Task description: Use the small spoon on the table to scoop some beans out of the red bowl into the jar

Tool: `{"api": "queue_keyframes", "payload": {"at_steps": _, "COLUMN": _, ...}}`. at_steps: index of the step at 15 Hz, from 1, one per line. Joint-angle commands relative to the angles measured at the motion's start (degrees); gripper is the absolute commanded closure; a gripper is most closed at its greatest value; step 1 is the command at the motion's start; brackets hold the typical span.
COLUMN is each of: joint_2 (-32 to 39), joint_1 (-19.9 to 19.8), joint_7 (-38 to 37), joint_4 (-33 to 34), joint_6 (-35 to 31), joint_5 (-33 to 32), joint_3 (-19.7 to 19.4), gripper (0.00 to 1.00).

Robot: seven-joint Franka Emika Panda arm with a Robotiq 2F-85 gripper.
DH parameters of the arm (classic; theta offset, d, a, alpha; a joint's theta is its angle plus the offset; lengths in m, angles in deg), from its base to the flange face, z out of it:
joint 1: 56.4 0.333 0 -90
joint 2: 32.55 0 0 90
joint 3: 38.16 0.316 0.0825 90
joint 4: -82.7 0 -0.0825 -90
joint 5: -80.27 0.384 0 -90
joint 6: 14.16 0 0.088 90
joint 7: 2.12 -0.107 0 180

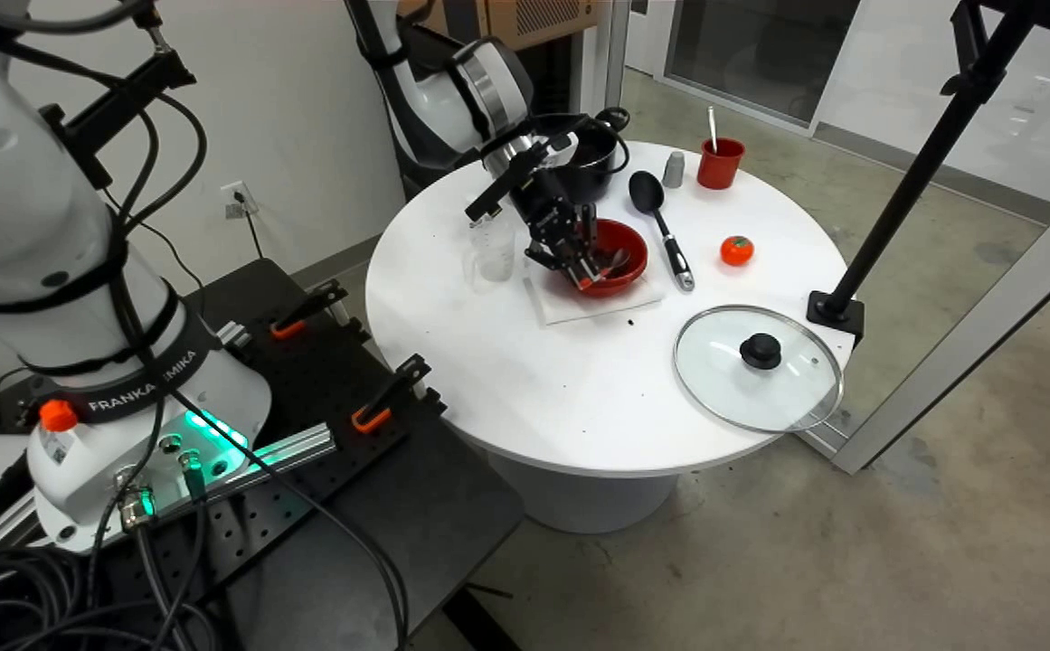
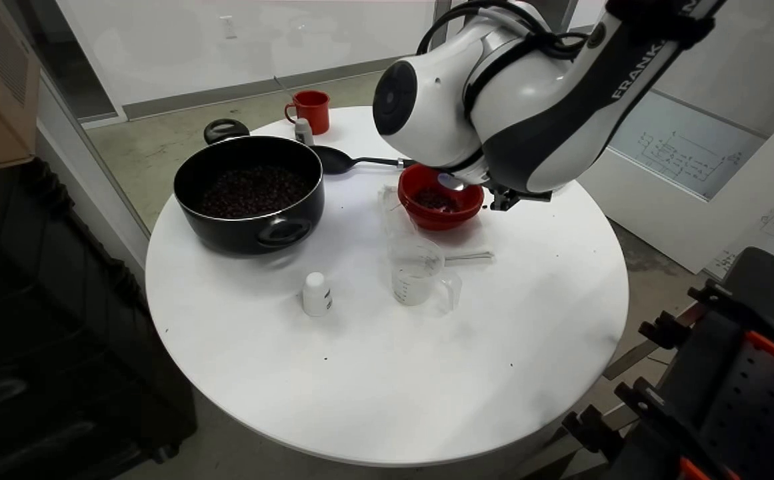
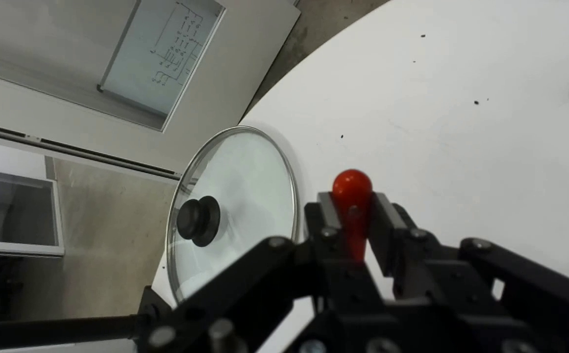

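Our black gripper [image 3: 354, 215] clenched on red-handled spoon [image 3: 352, 190]; silvery head [image 2: 452, 181] in or over round red bowl [image 2: 418, 179]; dark beans [image 2: 435, 201] inside

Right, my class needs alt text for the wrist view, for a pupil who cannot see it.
A black gripper is closed on a small spoon, only its red, rounded handle showing. Beyond, a round clear glass lid with a black knob lies on a round white table.

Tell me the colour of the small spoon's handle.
Red; the spoon handle shows best in the wrist view.
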Motion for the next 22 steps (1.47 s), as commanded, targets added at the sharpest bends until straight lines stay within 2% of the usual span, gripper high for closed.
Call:
{"api": "queue_keyframes", "payload": {"at_steps": 1, "joint_2": 0.92, "joint_1": -0.36, "joint_7": -4.38, "joint_4": 2.06, "joint_6": 0.83, "joint_5": 1.26, "joint_3": 0.83, "gripper": 0.95}}
{"api": "queue_keyframes", "payload": {"at_steps": 2, "joint_2": 0.12, "joint_1": -0.59, "joint_7": -2.57, "joint_4": 0.77, "joint_6": 0.39, "joint_5": 0.04, "joint_3": 0.79, "gripper": 0.95}}
{"api": "queue_keyframes", "payload": {"at_steps": 3, "joint_2": 0.14, "joint_1": -0.57, "joint_7": -2.76, "joint_4": 0.84, "joint_6": 0.38, "joint_5": 0.01, "joint_3": 0.85, "gripper": 0.8}}
{"api": "queue_keyframes", "payload": {"at_steps": 7, "joint_2": 0.16, "joint_1": -0.62, "joint_7": -2.76, "joint_4": 0.81, "joint_6": 0.38, "joint_5": 0.02, "joint_3": 0.86, "gripper": 0.8}}
{"api": "queue_keyframes", "payload": {"at_steps": 8, "joint_2": -0.82, "joint_1": -1.34, "joint_7": -1.98, "joint_4": -0.98, "joint_6": -0.22, "joint_5": 0.19, "joint_3": 0.8, "gripper": 0.95}}
{"api": "queue_keyframes", "payload": {"at_steps": 15, "joint_2": 0.1, "joint_1": -3.8, "joint_7": 4.31, "joint_4": 0.29, "joint_6": 0.37, "joint_5": 4.29, "joint_3": 1.34, "gripper": 0.95}}
{"api": "queue_keyframes", "payload": {"at_steps": 22, "joint_2": 0.69, "joint_1": -2.31, "joint_7": 7.35, "joint_4": 3.14, "joint_6": 1.89, "joint_5": 6.39, "joint_3": 1.91, "gripper": 0.95}}
